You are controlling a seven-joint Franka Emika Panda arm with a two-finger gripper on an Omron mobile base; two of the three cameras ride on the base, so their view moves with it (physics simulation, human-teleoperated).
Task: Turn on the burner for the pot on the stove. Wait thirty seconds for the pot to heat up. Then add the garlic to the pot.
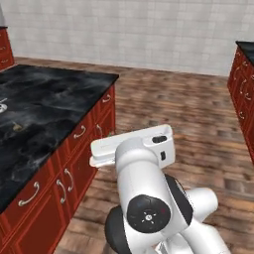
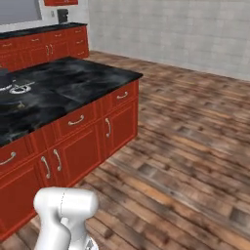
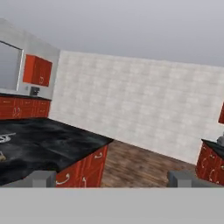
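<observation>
Simulated kitchen, robot standing on the wooden floor (image 2: 185, 141) beside the corner of a black marble island counter (image 1: 44, 109) carried on red cabinets (image 2: 78, 141). The gripper (image 3: 111, 178) is pointing level across the room toward the tiled back wall (image 3: 144, 109), its two finger tips (image 3: 41, 178) standing wide apart and released, grasping nothing. A silver-ringed burner (image 2: 17, 88) is showing at the far left edge of the counter top, cut off by the frame, which suggests the stove is lying along that edge; a small tan object (image 1: 17, 127) is resting on the counter near it and may be the garlic, though it is too small to tell. The pot cannot be made out here. Judged from this position, the task is standing at its very start: the burner is not visibly lit, no knob is being approached, and the waiting and the adding of garlic are all remaining. No brand, label or legible writing is appearing on any surface.
</observation>
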